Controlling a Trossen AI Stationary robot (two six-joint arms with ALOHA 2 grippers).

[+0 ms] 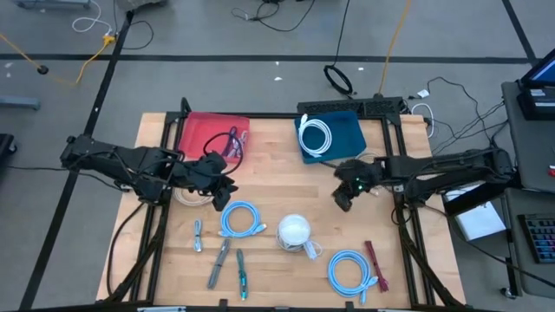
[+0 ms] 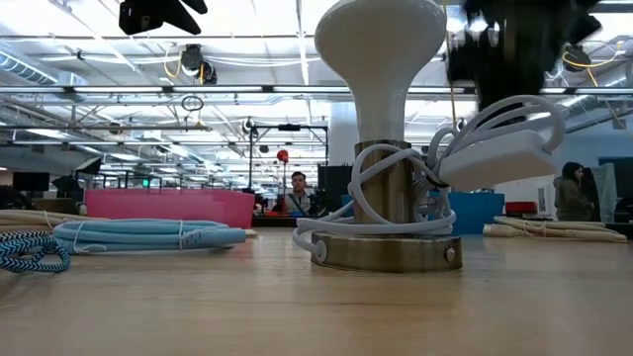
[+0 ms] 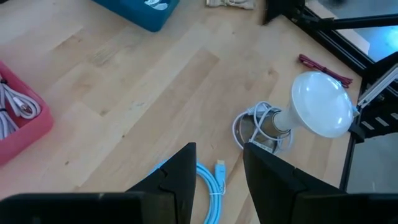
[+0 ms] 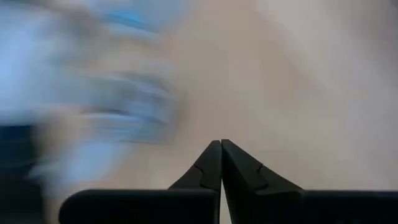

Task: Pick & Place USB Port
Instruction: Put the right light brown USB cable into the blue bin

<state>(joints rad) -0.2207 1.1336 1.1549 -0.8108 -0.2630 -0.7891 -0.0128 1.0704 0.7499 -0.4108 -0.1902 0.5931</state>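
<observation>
Motion blur smears everything beyond the right gripper (image 4: 221, 149) in its wrist view

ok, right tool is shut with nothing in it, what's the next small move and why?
Probably reopen the right tool and bring it over the nearest cable coil. Its jaws meet tip to tip with nothing between them and it sits over bare wood below the blue bin, so it can't grasp until it opens. The left tool, jaws apart, hangs well above the table.
</observation>
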